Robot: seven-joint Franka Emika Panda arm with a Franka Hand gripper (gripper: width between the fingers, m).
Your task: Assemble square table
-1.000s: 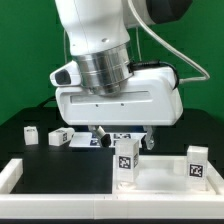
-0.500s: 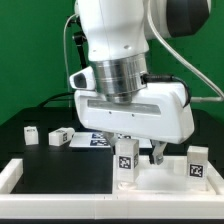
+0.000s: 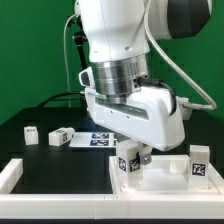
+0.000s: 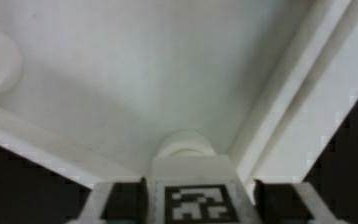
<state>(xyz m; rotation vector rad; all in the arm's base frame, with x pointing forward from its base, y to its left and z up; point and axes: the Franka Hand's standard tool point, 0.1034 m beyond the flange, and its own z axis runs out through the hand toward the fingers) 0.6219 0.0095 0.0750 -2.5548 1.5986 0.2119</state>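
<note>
Your claw (image 3: 133, 154) grips a short white leg (image 3: 127, 165) by two flat sides, and the leg stands on the big white tabletop (image 3: 168, 186). The leg looks light, hard and smooth, so keep squeezing those flat sides, not the corners.

The black table (image 3: 60, 165) has a white rail (image 3: 15, 176) along its near edge. By the far edge lie a small white leg (image 3: 30, 133), a second leg (image 3: 58, 136) and the marker board (image 3: 100, 140). A big white square slab (image 3: 168, 172) lies inside the rail.
</note>
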